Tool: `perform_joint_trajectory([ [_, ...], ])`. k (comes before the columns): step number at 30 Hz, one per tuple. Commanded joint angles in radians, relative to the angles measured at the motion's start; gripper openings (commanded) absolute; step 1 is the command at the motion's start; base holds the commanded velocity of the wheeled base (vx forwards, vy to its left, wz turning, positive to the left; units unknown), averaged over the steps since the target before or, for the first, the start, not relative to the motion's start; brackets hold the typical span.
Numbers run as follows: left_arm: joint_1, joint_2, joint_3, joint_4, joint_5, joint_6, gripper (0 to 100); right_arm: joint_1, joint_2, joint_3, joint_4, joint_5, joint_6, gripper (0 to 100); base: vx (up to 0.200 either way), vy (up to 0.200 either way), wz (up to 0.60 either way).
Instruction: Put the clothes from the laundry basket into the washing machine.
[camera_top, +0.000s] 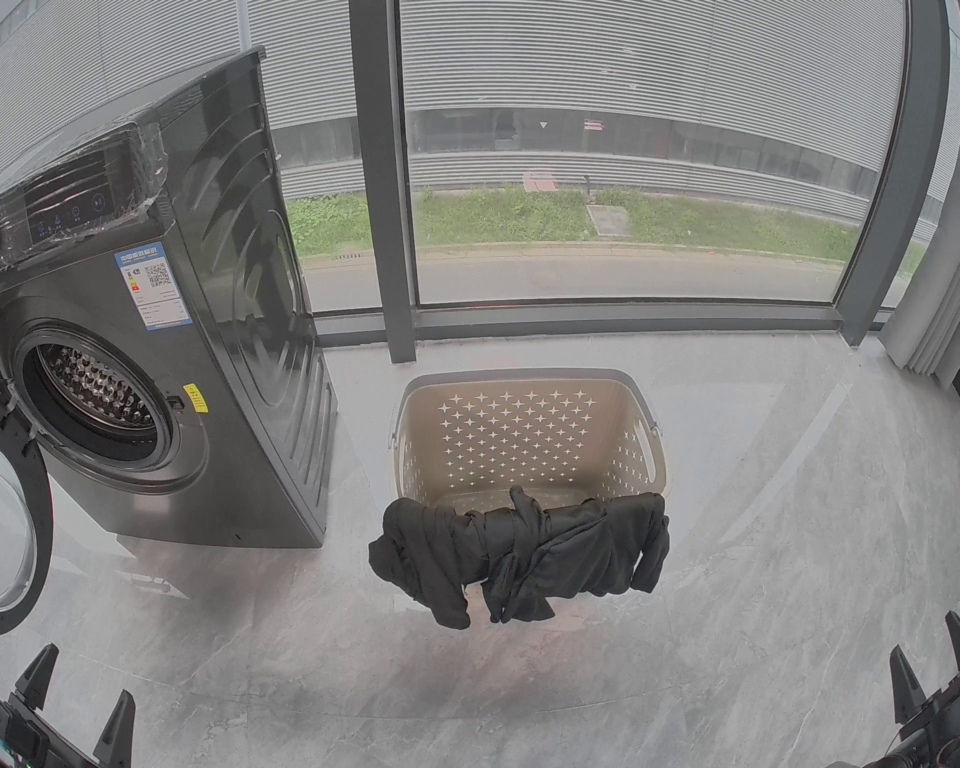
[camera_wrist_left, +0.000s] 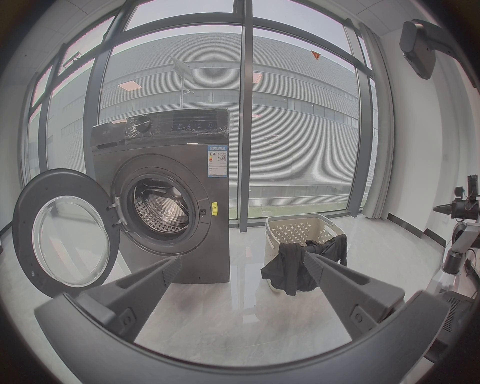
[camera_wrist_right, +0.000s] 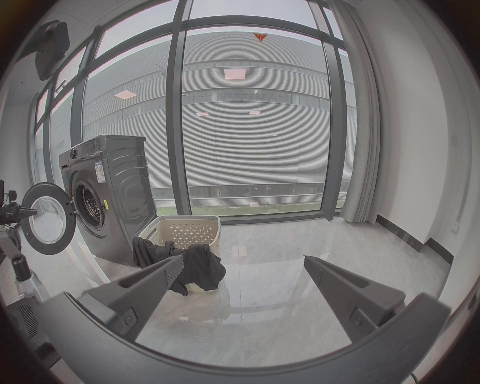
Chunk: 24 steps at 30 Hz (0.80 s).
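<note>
Your left gripper (camera_top: 85, 690) is sitting low at the near left, fingers spread wide, gripping nothing. Your right gripper (camera_top: 925, 650) is sitting at the near right, likewise spread wide and gripping nothing. Both are hovering over the grey marble floor (camera_top: 720, 620), well apart from the clothes (camera_top: 520, 555). Next out, the clothes, a dark bundle, are hanging over the near rim of the laundry basket (camera_top: 520, 430) and drooping down its outside wall toward you. The beige perforated basket is standing upright on the floor, near the washing machine (camera_top: 250, 300) and to its right. The dark grey machine is standing on the left, its round door (camera_top: 20, 530) hanging wide open and its metal drum (camera_top: 95, 395) showing. Farthest back, a big window (camera_top: 620, 150) is running across, with a pale curtain (camera_top: 925, 300) hanging at the far right.
</note>
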Motion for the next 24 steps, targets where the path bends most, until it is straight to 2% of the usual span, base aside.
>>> perform_joint_trajectory([
  [1, -0.001, -0.016, 0.018, -0.001, 0.001, -0.003, 100, 0.0, -0.016, 0.018, 0.001, 0.001, -0.002, 100, 0.0, 0.0, 0.0],
  [8, -0.001, -0.016, 0.018, 0.001, 0.002, 0.001, 100, 0.0, -0.016, 0.018, 0.0, 0.002, -0.002, 100, 0.0, -0.171, 0.0],
  [14, -0.001, -0.016, 0.018, -0.001, 0.001, 0.0, 100, 0.0, -0.016, 0.01, -0.008, -0.009, -0.001, 100, 0.0, 0.0, 0.0],
  [15, -0.001, -0.016, 0.018, -0.001, 0.001, 0.0, 100, 0.0, -0.016, -0.016, -0.027, -0.006, -0.004, 100, 0.0, 0.0, 0.0],
  [17, -0.001, -0.016, 0.018, -0.001, 0.001, 0.0, 100, 0.0, -0.01, -0.153, -0.037, -0.001, -0.001, 100, 0.0, 0.0, 0.0],
  [19, -0.001, -0.016, 0.018, -0.001, 0.001, 0.001, 100, 0.005, 0.033, -0.228, 0.013, 0.005, -0.001, 100, 0.0, 0.0, 0.0],
  [20, -0.001, -0.016, 0.018, -0.001, 0.001, 0.001, 100, 0.012, 0.067, -0.254, 0.092, 0.022, -0.002, 100, 0.0, 0.0, 0.0],
  [21, -0.001, -0.016, 0.018, -0.001, 0.001, 0.001, 100, 0.015, 0.073, -0.257, 0.108, 0.028, -0.002, 100, 0.0, 0.0, 0.0],
  [22, -0.001, -0.016, 0.018, -0.001, 0.001, 0.001, 100, 0.037, 0.103, -0.243, 0.191, 0.086, 0.004, 100, 0.0, 0.0, 0.0],
  [23, -0.001, -0.016, 0.018, -0.001, 0.001, 0.001, 100, 0.037, 0.103, -0.243, 0.191, 0.086, 0.004, 100, 0.0, 0.0, 0.0],
  [24, -0.001, -0.016, 0.018, -0.001, 0.001, 0.001, 100, 0.074, 0.154, -0.191, 0.234, 0.166, 0.013, 100, 0.0, 0.0, 0.0],
])
